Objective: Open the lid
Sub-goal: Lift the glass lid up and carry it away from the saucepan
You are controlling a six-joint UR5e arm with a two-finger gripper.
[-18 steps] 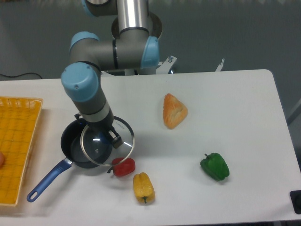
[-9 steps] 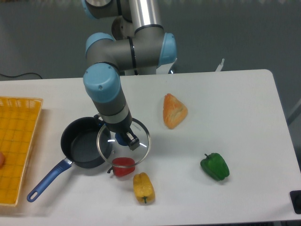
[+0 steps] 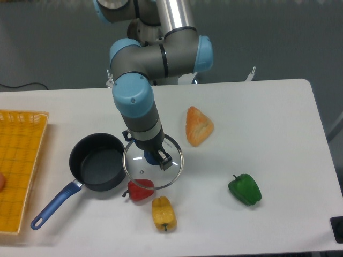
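Table (image 3: 268,118): white top, carrying everything below.
Arm (image 3: 136,104): grey tubes with light blue joint caps, reaching down from the far edge to the jaws.
Basket (image 3: 19,160): yellow mesh tray, far off to the side of the jaws at the frame's left edge.
Saucepan (image 3: 98,162): dark and uncovered, with a long blue handle pointing to the near left; it sits just beside the jaws on the basket side, its rim overlapped in view by the lid's edge.
Lid (image 3: 153,163): round clear glass disc with a thin metal rim and a blue centre knob; it hangs directly under the jaws, beside the saucepan rather than over it. It is held clear of the table.
Gripper (image 3: 157,156): dark fingers, jaws clamped on the blue knob.
Bread (image 3: 198,126): orange-brown wedge, beyond the jaws on the far side, apart from the lid.
Green pepper (image 3: 245,189): well apart from the jaws, toward the near right.
Yellow pepper (image 3: 163,212): nearer the camera than the jaws, just past the lid's rim.
Red pepper (image 3: 141,190): just under the lid's near edge, touching it in view.
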